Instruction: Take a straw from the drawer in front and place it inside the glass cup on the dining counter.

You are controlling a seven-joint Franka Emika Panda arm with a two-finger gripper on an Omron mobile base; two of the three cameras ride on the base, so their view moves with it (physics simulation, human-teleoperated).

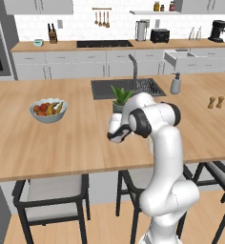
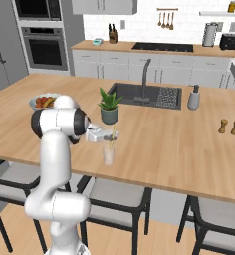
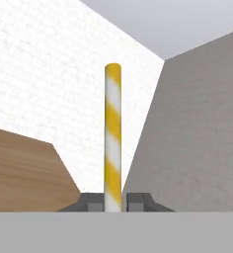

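In the hand view the straw [image 3: 112, 133], striped yellow and white, stands straight up between my gripper's [image 3: 112, 202] two dark tips, which are shut around its middle. From the right base view my gripper [image 2: 108, 135] holds the thin straw [image 2: 112, 137] near upright just above the small clear glass cup [image 2: 108, 156]. Whether the straw's lower end is inside the rim I cannot tell. The cup stands near the front edge of the dining counter [image 2: 164, 147], in front of a potted plant [image 2: 109, 107]. The drawer [image 1: 181, 58] hangs open in the far wall cabinets.
On the dining counter [image 1: 62, 143] are a fruit bowl [image 1: 48, 110], a dark sink [image 1: 126, 88] with a tall tap, a soap bottle [image 1: 175, 84] and two small shakers [image 1: 215, 102]. Black-legged stools [image 1: 50, 195] stand under the near edge.
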